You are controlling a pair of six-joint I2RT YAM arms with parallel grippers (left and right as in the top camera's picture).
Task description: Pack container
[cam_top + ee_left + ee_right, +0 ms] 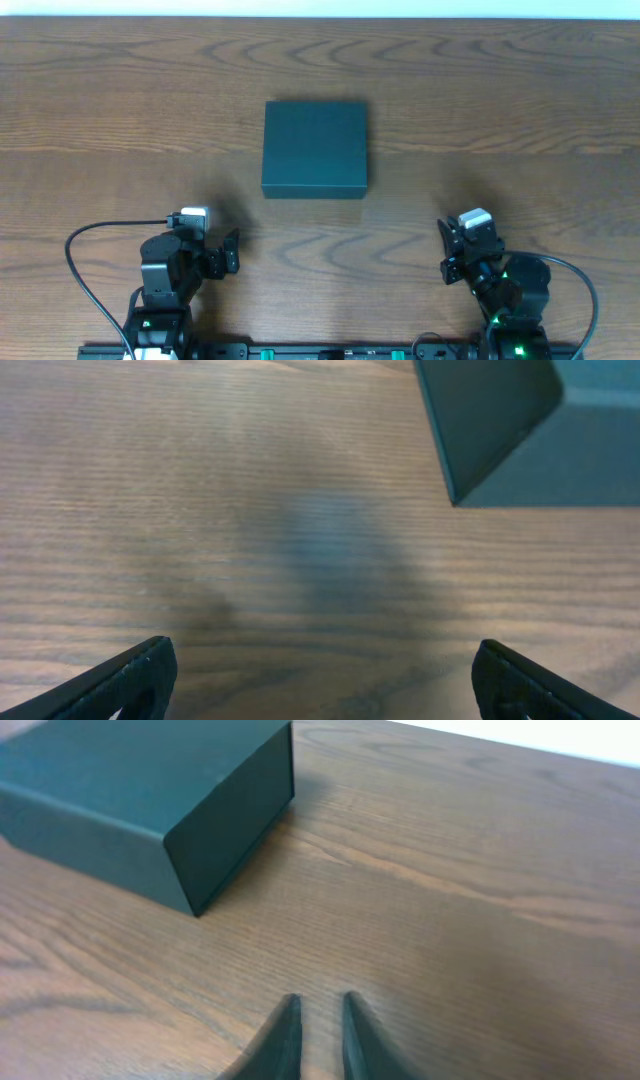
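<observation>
The container (pixel 315 148) is a dark teal-green square box that lies shut on the wooden table at the middle. It also shows at the top right of the left wrist view (pixel 520 420) and at the top left of the right wrist view (pixel 130 790). My left gripper (pixel 225 255) is open wide and empty (pixel 325 653), near and to the left of the box. My right gripper (pixel 450 250) is shut on nothing (pixel 321 1005), near and to the right of the box. No yellow packets are in view.
The wooden table (pixel 520 110) spreads around the box. A black cable (pixel 75 250) loops at the left arm's base. The table's far edge (pixel 320 18) meets a white wall.
</observation>
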